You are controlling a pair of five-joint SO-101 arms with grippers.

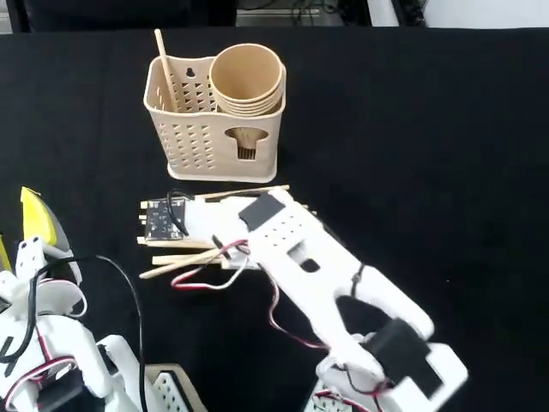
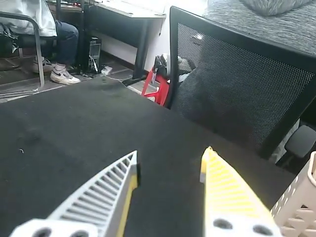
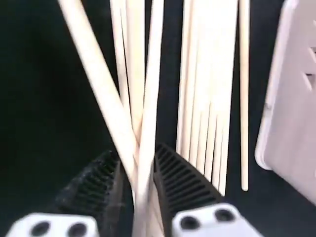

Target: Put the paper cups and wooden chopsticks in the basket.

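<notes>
Wooden chopsticks (image 1: 176, 264) lie on the black counter (image 1: 429, 129) just before the basket (image 1: 193, 142), which holds paper cups (image 1: 247, 77) near the far edge. The right arm's (image 1: 317, 266) jaws clamp crossed chopsticks. The left arm's (image 1: 39, 318) jaws gape, holding nothing, at the near-left edge.

Stacked paper cups (image 1: 247, 79) and one upright chopstick (image 1: 163, 60) in beige basket (image 1: 193, 146); loose wooden chopsticks (image 1: 176, 257) flat nearby.
</notes>
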